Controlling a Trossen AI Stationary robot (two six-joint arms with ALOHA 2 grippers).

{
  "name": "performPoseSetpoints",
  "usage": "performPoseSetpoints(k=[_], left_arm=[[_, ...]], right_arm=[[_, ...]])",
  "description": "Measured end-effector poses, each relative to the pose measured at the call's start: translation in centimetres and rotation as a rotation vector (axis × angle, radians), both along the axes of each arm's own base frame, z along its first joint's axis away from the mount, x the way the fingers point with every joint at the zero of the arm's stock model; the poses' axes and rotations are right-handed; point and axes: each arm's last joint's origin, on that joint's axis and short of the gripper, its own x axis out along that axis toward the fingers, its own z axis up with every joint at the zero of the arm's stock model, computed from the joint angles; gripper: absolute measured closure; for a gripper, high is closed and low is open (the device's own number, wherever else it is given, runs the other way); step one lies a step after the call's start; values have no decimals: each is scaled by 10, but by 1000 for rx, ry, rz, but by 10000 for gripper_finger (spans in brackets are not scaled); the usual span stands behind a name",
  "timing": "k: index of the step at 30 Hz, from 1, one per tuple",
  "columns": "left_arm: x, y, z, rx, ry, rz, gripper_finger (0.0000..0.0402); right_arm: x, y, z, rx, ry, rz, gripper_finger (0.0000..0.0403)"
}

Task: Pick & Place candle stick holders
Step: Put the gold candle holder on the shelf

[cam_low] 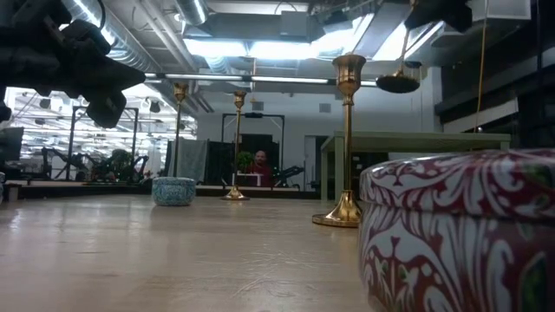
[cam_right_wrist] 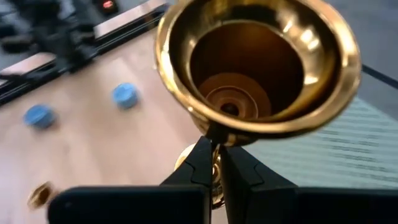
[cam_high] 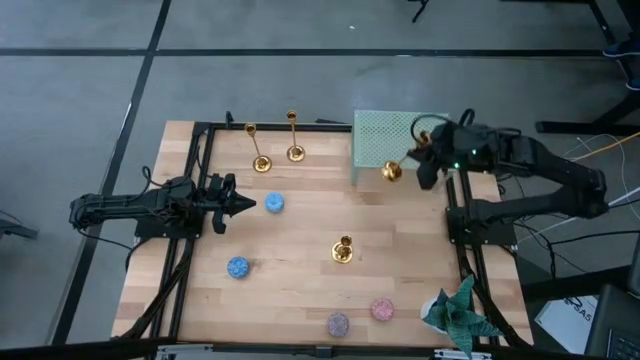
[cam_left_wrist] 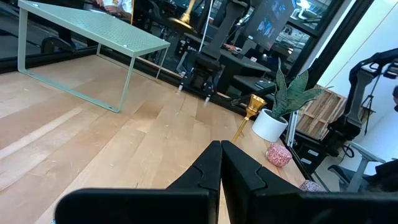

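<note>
The right gripper (cam_right_wrist: 214,163) is clenched on the thin stem of one gold candlestick (cam_high: 392,171), just under its cup, and holds it in the air at the front edge of the pale green mesh stand (cam_high: 420,135); from above its round foot hangs just off that edge, clear of the wood. Nothing stands on the stand's top, so I judge no placing finished yet, if the stand is the goal. Two more candlesticks (cam_high: 260,162) (cam_high: 295,152) stand upright side by side on the table (cam_high: 300,250), well to the left of the stand; a fourth (cam_high: 343,251) stands alone in front of the stand, near the table's middle. The left gripper (cam_left_wrist: 219,163) waits far left of the stand, fingers pressed together on nothing; three candlesticks seem left to move.
</note>
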Motion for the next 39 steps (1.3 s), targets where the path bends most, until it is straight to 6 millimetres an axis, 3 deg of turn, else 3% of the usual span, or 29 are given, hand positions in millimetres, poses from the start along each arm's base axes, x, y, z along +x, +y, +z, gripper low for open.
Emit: performPoseSetpoints(k=[19,27,32,39], left_arm=[[0,0,0,0,0,-1,396],[0,0,0,0,0,0,396],[0,0,0,0,0,0,396],[0,0,0,0,0,0,396]], right_arm=[[-43,-80,0,-194,217,-481,391],[-39,-113,-8,-124,204,-411,391],[-41,-124,-11,-70,162,-446,391],[-42,-122,-12,1,112,-485,388]])
